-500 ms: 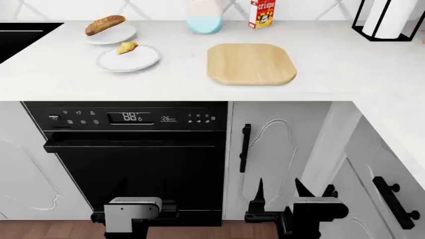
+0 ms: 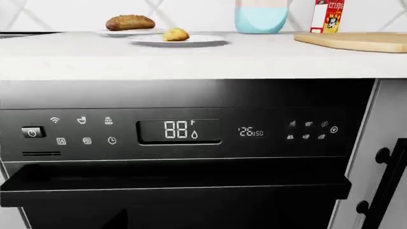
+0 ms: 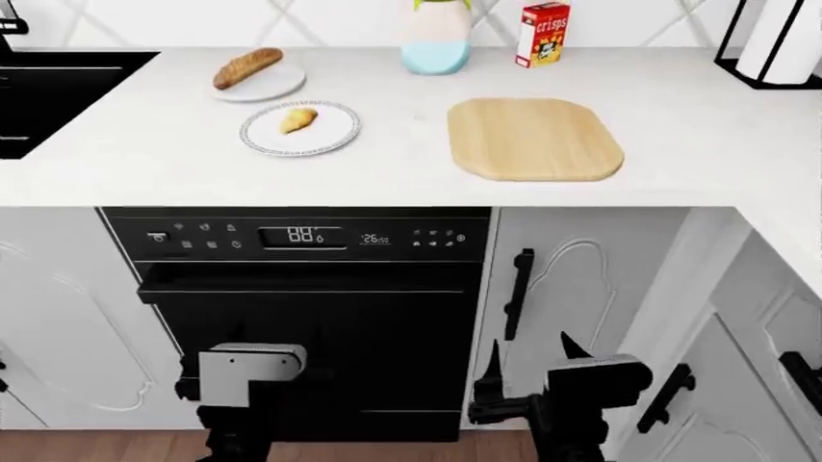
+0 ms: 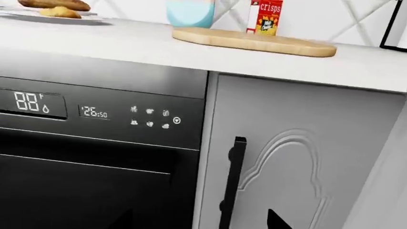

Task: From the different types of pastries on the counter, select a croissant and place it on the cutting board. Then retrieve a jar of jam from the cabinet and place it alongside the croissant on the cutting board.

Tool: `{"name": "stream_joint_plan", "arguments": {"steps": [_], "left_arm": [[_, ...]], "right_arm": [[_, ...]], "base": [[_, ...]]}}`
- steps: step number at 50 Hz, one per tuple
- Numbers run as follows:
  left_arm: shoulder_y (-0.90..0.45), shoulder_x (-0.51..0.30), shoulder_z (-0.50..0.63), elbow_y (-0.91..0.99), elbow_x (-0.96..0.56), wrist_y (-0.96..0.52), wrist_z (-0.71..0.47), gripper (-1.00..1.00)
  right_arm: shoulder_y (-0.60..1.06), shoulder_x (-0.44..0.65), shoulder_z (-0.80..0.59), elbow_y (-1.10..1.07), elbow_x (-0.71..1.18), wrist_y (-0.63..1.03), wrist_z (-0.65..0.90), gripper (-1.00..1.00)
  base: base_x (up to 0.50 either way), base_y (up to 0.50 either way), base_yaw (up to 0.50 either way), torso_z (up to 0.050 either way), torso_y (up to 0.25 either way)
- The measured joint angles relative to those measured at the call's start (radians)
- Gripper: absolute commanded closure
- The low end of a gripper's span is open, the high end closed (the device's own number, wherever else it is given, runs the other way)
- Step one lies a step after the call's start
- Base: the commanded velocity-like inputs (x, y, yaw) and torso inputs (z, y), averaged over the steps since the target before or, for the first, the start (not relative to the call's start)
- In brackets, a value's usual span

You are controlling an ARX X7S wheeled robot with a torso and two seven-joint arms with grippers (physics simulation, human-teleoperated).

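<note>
The small golden croissant (image 3: 298, 119) lies on a round plate with a black patterned rim (image 3: 337, 141) on the white counter (image 3: 154, 154). It also shows in the left wrist view (image 2: 175, 35). The long brown loaf (image 3: 246, 67) lies on a plain white plate behind it. The light-wood cutting board (image 3: 536, 138) lies bare to the right. Both grippers hang low, the left in front of the black dishwasher (image 3: 308, 318) and the right in front of the white cabinet door beside it, far below the counter. My left gripper (image 3: 252, 358) and right gripper (image 3: 530, 358) are open and empty. The jar of jam is out of view.
A pale blue vessel (image 3: 434, 43) and a red-and-white crisps box (image 3: 544, 34) stand at the counter's back. A black sink (image 3: 52, 91) is at the left and a paper-towel holder (image 3: 771, 43) at the right. White cabinet doors with black handles (image 3: 519, 294) flank the dishwasher.
The head view has shifted: the counter things now sit further right and lower in the picture, and more of the sink shows. Both arms stay low.
</note>
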Motion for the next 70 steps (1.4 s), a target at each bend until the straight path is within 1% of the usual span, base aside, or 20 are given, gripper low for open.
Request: {"name": "stream_joint_plan", "arguments": {"steps": [3,7,15,20,26,35,45,58,64,70], "left_arm": [[-0.077,-0.021,0.002,0.026,-0.027,-0.106,0.014,-1.0],[-0.206,-0.047,-0.003,0.067,-0.064,-0.265,0.024,-1.0],[-0.466,-0.084,0.005,0.118,-0.122,-0.536,0.042,-1.0],[-0.598,-0.096,0.025,0.096,-0.141,-0.661,0.051,-1.0],[-0.727,-0.103,0.045,0.025,-0.154,-0.769,0.06,-1.0],[-0.847,-0.11,0.08,-0.07,-0.155,-0.861,0.066,-1.0],[-0.918,-0.117,0.11,-0.137,-0.156,-0.913,0.074,-1.0],[-0.964,-0.124,0.141,-0.178,-0.158,-0.972,0.077,-1.0],[-0.969,-0.132,0.147,-0.182,-0.168,-1.012,0.086,-1.0],[-0.952,-0.155,0.146,-0.136,-0.19,-1.083,0.098,-1.0]], "right_arm": [[0.053,0.014,0.01,-0.041,0.025,0.111,-0.022,-1.0],[0.152,0.039,0.031,-0.122,0.06,0.299,-0.043,-1.0],[0.378,0.091,0.049,-0.268,0.099,0.653,-0.059,-1.0],[0.486,0.12,0.044,-0.315,0.107,0.8,-0.062,-1.0],[0.575,0.148,0.041,-0.349,0.111,0.917,-0.064,-1.0],[0.643,0.178,0.032,-0.373,0.113,1.001,-0.065,-1.0],[0.674,0.199,0.038,-0.398,0.117,1.039,-0.067,-1.0],[0.69,0.213,0.016,-0.411,0.119,1.05,-0.069,-1.0],[0.685,0.219,0.007,-0.412,0.116,1.047,-0.064,-1.0],[0.674,0.225,0.003,-0.402,0.115,1.041,-0.062,-1.0]], "base": [[0.0,0.0,0.0,0.05,0.0],[0.03,0.0,0.0,0.05,0.0],[0.48,0.0,0.0,0.05,0.0],[0.5,0.0,0.0,0.0,0.0],[0.5,0.0,0.0,0.0,0.0],[0.5,0.0,0.0,0.0,0.0],[0.5,0.0,0.0,0.0,0.0],[0.5,0.0,0.0,0.0,0.001],[0.0,0.0,0.0,0.0,0.002],[0.0,0.0,0.0,0.0,0.0]]}}
